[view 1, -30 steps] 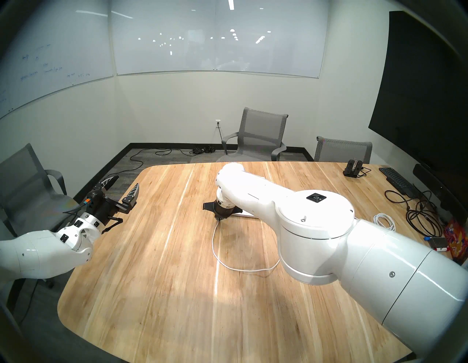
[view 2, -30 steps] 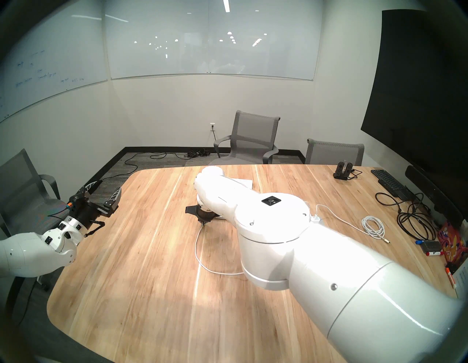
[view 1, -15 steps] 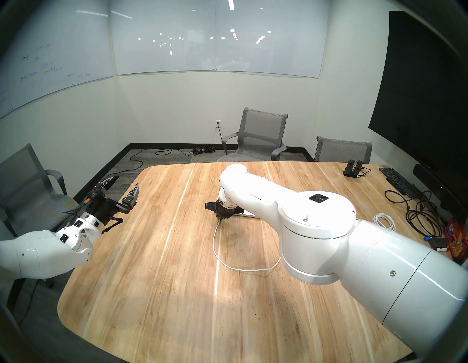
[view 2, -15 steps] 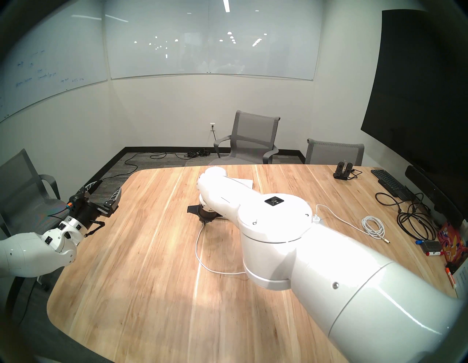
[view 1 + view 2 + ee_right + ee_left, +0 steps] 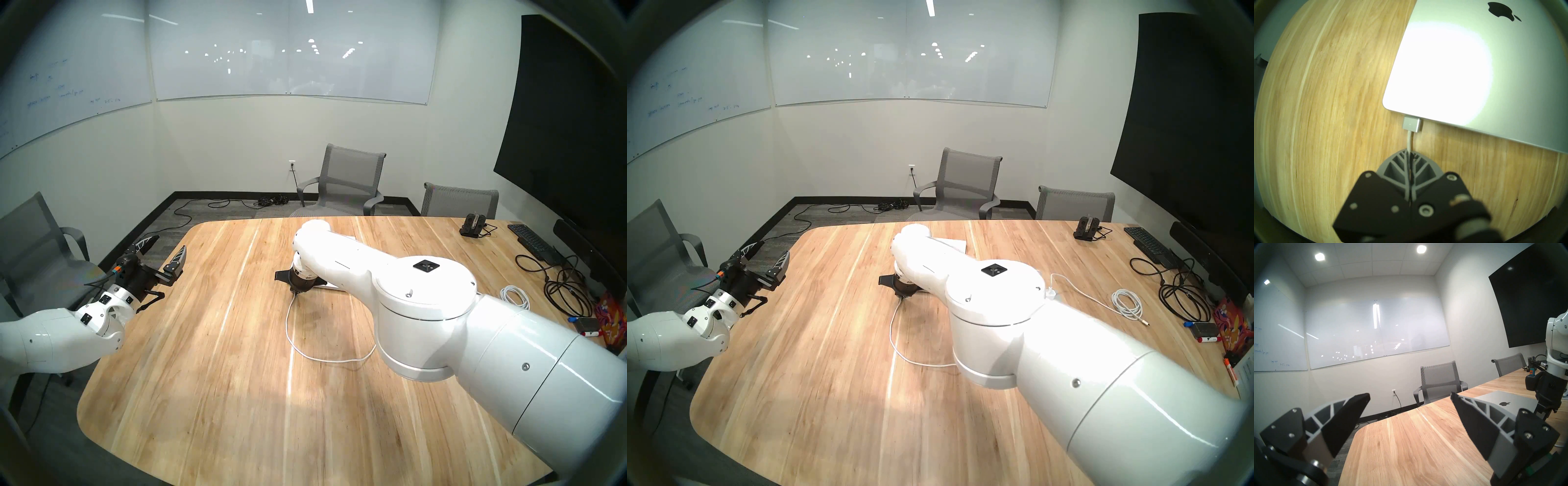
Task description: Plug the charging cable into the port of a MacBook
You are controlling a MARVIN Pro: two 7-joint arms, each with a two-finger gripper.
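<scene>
The silver MacBook [image 5: 1466,76] lies closed on the wooden table [image 5: 220,373], its black apple logo showing in the left wrist view [image 5: 1505,403]. In the head views my right arm hides most of it. The charging cable [image 5: 1409,140] ends in a flat silver connector [image 5: 1411,124] that butts against the laptop's side edge near its corner. The port is hidden behind the connector. My right gripper [image 5: 1409,151] is shut on the cord just behind the connector. The cord loops back over the table [image 5: 298,346]. My left gripper [image 5: 169,243] is open and empty at the table's left edge.
A white power brick [image 5: 1049,292] sits behind my right elbow. A bundled white cord [image 5: 1127,302], black cables [image 5: 559,285], a black keyboard [image 5: 532,241] and a small dock [image 5: 473,224] lie at the right. Chairs stand at the far and left sides.
My right arm has shifted slightly to the right, toward the laptop, with the cord still in its grip. The left arm has not moved.
</scene>
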